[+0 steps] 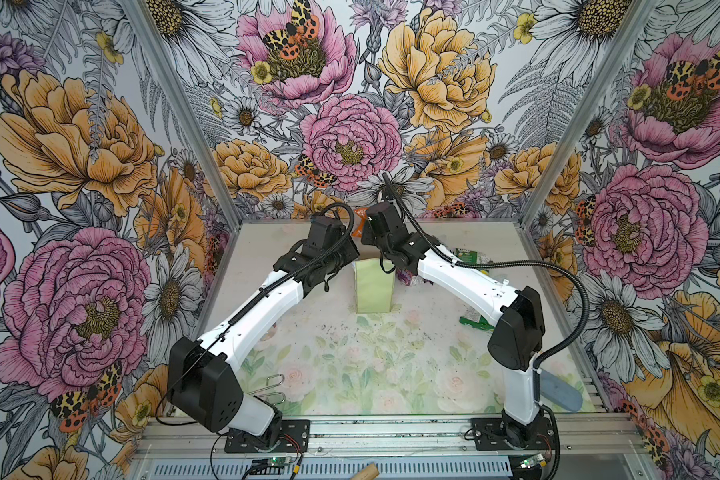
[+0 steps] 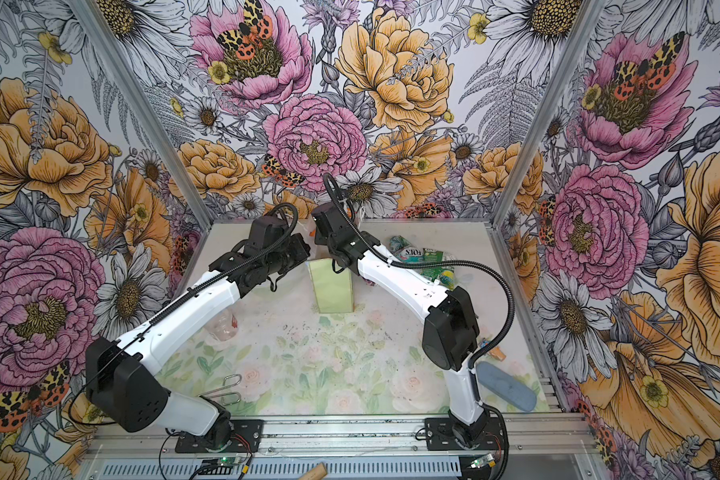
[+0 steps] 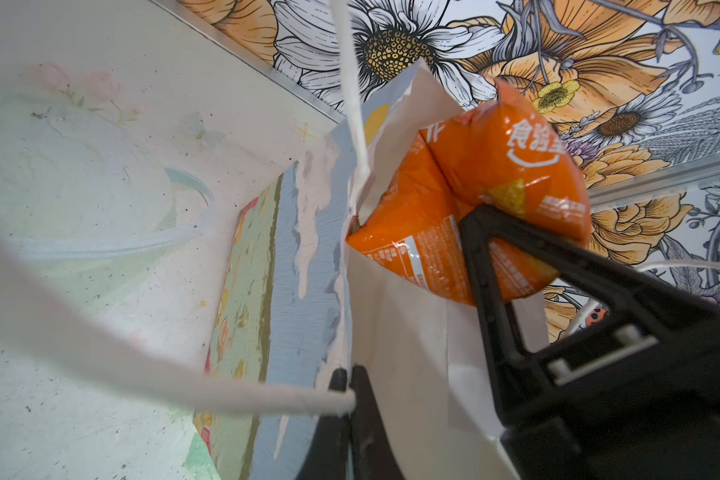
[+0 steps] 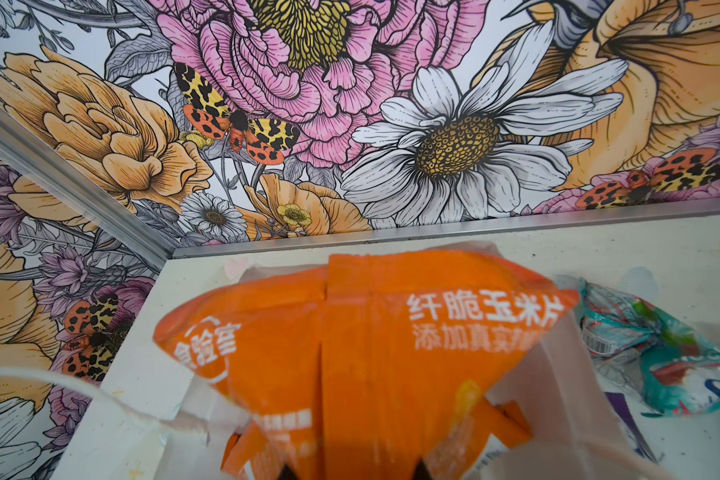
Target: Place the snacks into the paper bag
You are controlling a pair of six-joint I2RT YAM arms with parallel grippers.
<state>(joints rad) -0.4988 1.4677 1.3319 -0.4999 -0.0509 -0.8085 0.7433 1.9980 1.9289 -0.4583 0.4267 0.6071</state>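
- Left gripper (image 3: 350, 376): jaws closed on the rim of the paper bag (image 3: 404, 332). The bag wall is pinched between them, just beside the point where a white cord handle (image 3: 142, 374) meets the paper.
- Right gripper (image 4: 352, 473): jaws set narrow, with the orange packet (image 4: 350, 353) between the two dark tips. In the left wrist view, one black finger (image 3: 487, 249) presses into the foil and creases it.
- Orange packet (image 3: 495, 166): located at the mouth of the bag. Its lower part is between the white inner walls; its upper part stands above the rim.
- Paper bag (image 1: 373, 286) (image 2: 331, 291): upright on the worktop (image 1: 350, 365), between the two wrists, pale green side facing the camera in both top views. The wrists cover the bag mouth in both top views.
- Remaining snacks: a teal packet (image 4: 661, 365) lies on the worktop near the bag, on the right arm's side. Teal and green packets (image 2: 416, 251) lie behind the right forearm, and a green packet (image 1: 474, 320) shows under it.
- A blue-grey oval object (image 2: 506, 386) lies near the base of the right arm, well apart from the bag.
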